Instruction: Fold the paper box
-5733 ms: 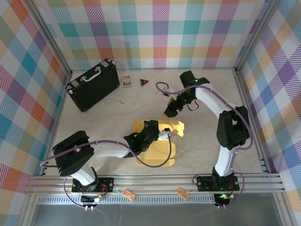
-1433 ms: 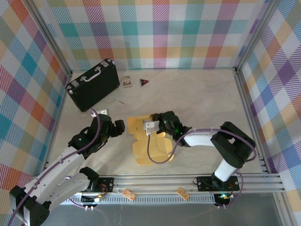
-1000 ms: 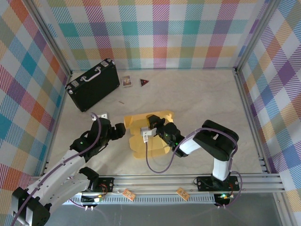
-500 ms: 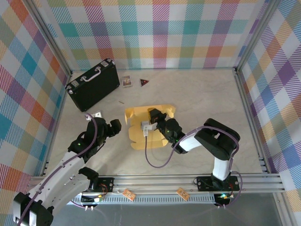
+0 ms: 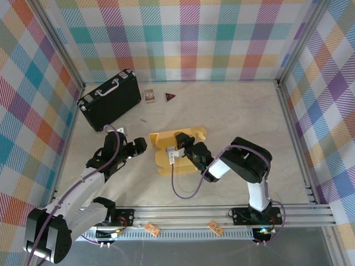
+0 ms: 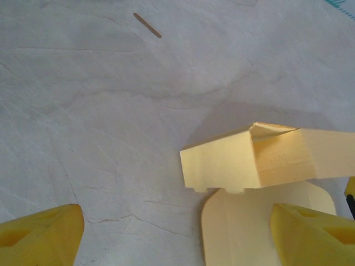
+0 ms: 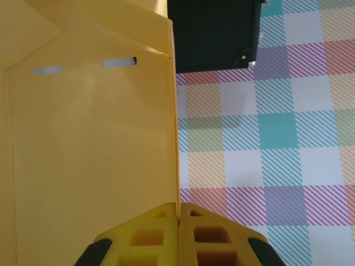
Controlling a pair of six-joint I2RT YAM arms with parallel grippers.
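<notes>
The paper box [image 5: 162, 160] may slip from the right gripper's [image 7: 178, 209] thin edge pinch, while the left gripper [image 5: 138, 146] stands open.

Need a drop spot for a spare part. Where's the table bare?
Free: back right, from red triangle to right wall. Crowded: centre, right end effector gripping the paper box, left end effector beside it; back left, black case and card.

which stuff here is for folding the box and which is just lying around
For the job: paper box, pinched by the shut right gripper; open left gripper near it.
Lying about: black case, small card, dark red triangle, thin stick.
</notes>
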